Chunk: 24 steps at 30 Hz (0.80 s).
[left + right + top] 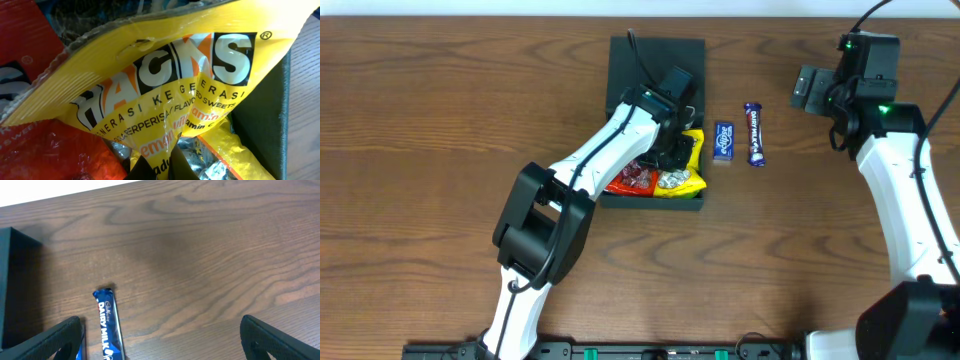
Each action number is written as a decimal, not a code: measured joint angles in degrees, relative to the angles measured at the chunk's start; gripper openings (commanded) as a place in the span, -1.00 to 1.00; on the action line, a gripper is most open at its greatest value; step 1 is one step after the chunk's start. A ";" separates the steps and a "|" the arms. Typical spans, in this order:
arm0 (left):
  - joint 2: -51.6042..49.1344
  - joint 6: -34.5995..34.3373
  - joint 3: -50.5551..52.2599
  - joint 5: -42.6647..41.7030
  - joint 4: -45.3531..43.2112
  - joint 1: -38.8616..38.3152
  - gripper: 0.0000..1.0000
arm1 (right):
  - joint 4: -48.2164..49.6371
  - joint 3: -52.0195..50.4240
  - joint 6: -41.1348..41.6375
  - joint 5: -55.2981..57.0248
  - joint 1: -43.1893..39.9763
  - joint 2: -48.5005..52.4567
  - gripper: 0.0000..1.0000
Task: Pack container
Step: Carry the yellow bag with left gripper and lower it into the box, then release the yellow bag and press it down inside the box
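The container (655,60), a dark square box with its lid open at the back, sits at the table's top centre. My left gripper (673,157) reaches down into it. In the left wrist view the gripper (161,169) is shut on the lower edge of a yellow Hacks sweets packet (165,75), which fills most of that view. A red packet (632,180) lies in the box to its left. A small blue bar (723,142) and a Dairy Milk bar (755,135) lie on the table right of the box. My right gripper (807,90) hovers open, beyond the bars.
In the right wrist view the Dairy Milk bar (109,325) lies beside the left finger (60,340), with the container's wall (15,280) further left. The container's dark inner wall (270,125) stands right of the yellow packet.
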<state>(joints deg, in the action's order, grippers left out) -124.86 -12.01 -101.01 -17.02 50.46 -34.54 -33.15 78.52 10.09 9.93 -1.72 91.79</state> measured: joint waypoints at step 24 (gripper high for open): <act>14.67 19.23 0.59 -1.38 1.92 1.36 -0.88 | 0.02 0.00 0.00 0.02 0.00 0.00 0.99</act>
<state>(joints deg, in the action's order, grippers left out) -110.19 7.22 -100.42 -18.39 52.38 -33.19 -33.12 78.52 10.09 9.96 -1.72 91.79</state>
